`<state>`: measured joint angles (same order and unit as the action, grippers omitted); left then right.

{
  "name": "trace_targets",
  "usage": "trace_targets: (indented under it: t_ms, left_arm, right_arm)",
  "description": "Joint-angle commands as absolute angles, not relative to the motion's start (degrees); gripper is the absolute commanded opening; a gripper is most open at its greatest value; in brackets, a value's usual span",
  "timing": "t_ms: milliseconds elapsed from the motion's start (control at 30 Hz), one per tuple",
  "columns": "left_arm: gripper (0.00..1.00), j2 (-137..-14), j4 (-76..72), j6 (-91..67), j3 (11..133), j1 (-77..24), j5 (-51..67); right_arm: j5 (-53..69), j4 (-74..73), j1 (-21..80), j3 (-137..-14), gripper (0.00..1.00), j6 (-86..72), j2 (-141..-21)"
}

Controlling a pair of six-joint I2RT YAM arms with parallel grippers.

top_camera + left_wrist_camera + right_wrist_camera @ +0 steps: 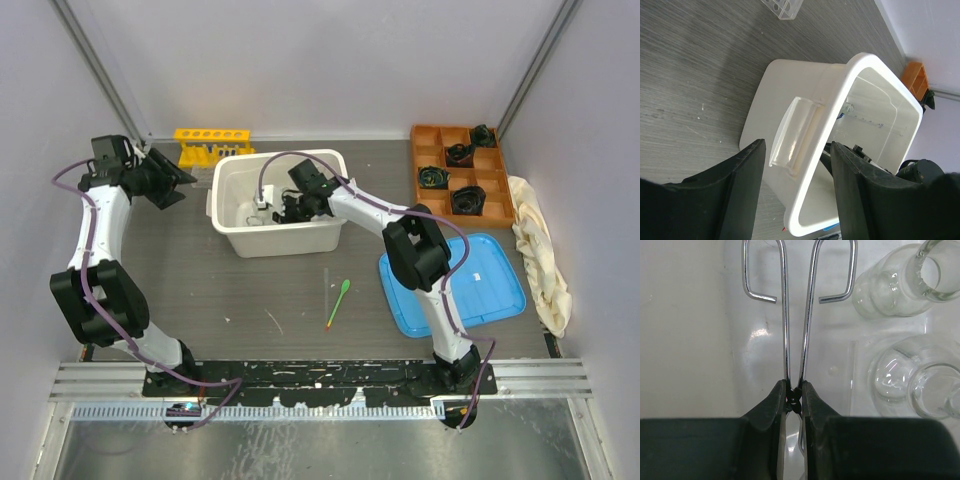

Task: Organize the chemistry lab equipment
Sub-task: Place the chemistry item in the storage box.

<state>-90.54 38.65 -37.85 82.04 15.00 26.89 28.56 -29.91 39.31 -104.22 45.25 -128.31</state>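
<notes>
The left gripper (799, 145) hangs part-open and empty beside the white bin (225, 190), with one yellow rack (213, 140) behind. In the bin the right gripper (794, 390) pinches one pair of metal tongs (785, 315); best to lift straight up, clear of the two glass flasks (890, 287). One green spatula (340, 298) lies on the table

Grey tabletop (200, 290) boxed in by pale walls (330, 60).
The tabletop is dark grey with a fine wood-like grain and a few small white scuffs. Plain whitish walls close it in at the back and on both sides. A slim metal post (97, 65) slants up in each back corner, and a ribbed metal rail (300, 375) runs along the near edge. The light is soft and even.
</notes>
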Motion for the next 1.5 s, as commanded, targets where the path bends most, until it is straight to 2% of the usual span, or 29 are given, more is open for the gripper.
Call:
trace_targets:
  t_ms: [0, 1467]
  left_arm:
    - [0.56, -89.0, 38.0, -36.7, 82.2, 15.4, 28.7]
    - [0.56, -89.9, 38.1, -37.0, 82.1, 15.4, 29.5]
  right_arm:
    - [28.3, -26.7, 39.3, -104.6, 0.01, 44.5, -127.8]
    - [27.9, -24.9, 38.8, -103.2, 0.01, 42.4, -130.8]
